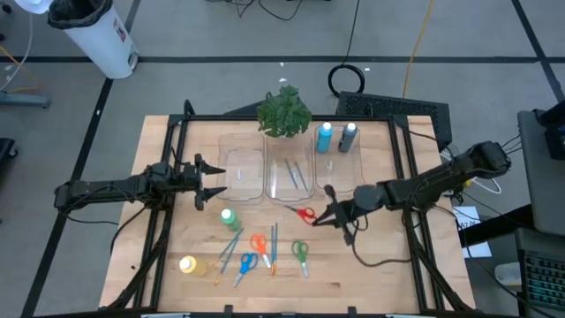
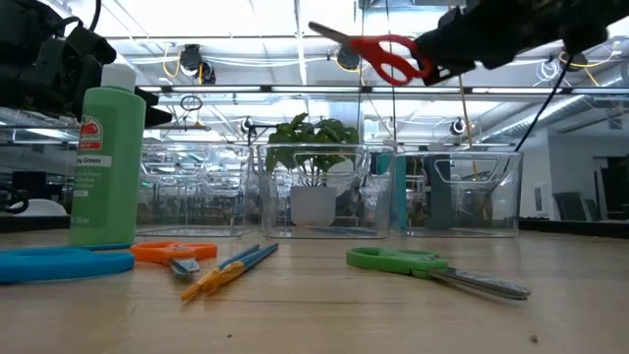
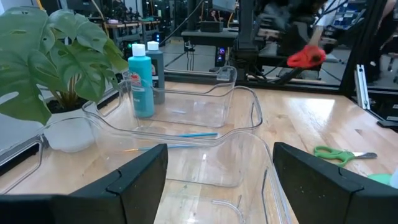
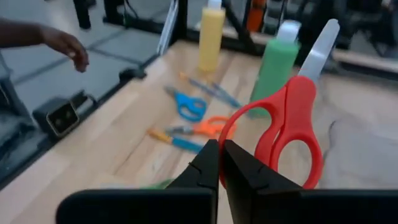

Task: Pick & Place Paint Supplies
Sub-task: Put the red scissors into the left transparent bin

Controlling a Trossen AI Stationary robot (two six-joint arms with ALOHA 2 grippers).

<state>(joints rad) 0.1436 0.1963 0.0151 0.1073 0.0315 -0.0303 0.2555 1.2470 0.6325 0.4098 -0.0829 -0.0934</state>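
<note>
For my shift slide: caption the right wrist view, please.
Right pincer shut on the red scissors, held above the table; green bottle and yellow bottle beyond.

Red-handled scissors (image 2: 388, 56) aloft, pinched

This is looking like a robotics lab. Around the wooden table (image 1: 353, 274), black cables (image 1: 349, 79) are lying on a grey floor with taped lines, and beyond the table, ceiling lights and metal frames are showing.
</note>
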